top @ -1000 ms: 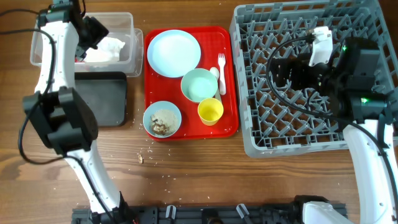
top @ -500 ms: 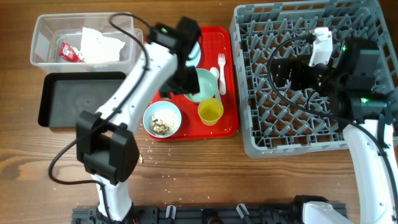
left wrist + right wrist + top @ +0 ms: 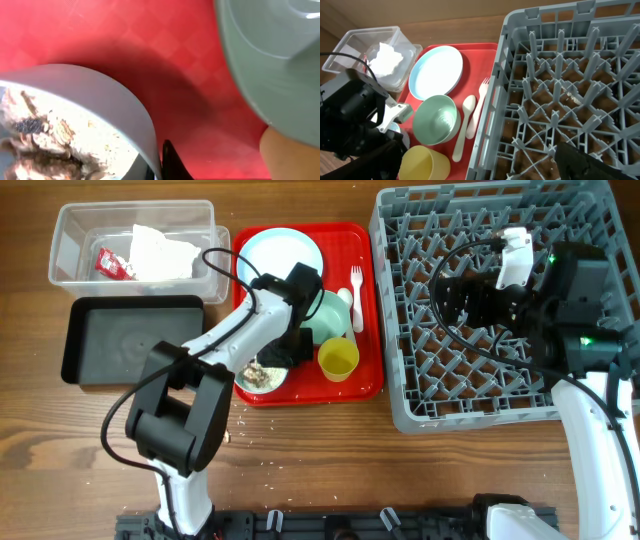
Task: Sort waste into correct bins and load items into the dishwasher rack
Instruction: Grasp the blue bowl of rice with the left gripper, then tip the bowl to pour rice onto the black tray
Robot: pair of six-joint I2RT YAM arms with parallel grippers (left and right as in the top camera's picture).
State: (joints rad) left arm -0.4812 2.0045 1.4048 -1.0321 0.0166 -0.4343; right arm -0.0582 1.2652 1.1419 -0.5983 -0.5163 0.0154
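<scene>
Looked like the food-scrap step: left gripper [image 3: 280, 352] at the rim of the scraps bowl [image 3: 262, 378] on the red tray [image 3: 368, 380], jaws just shut in a rim pinch, next probably needed a dump into the black tray [image 3: 130, 340].

No text or labels legible — none anywhere

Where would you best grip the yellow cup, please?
Pinch the yellow cup by its rim from above, on the side facing the rack. It stands upright and open on the red tray, so a claw finger fits inside; the mint bowl and left arm hem in two other sides.
</scene>
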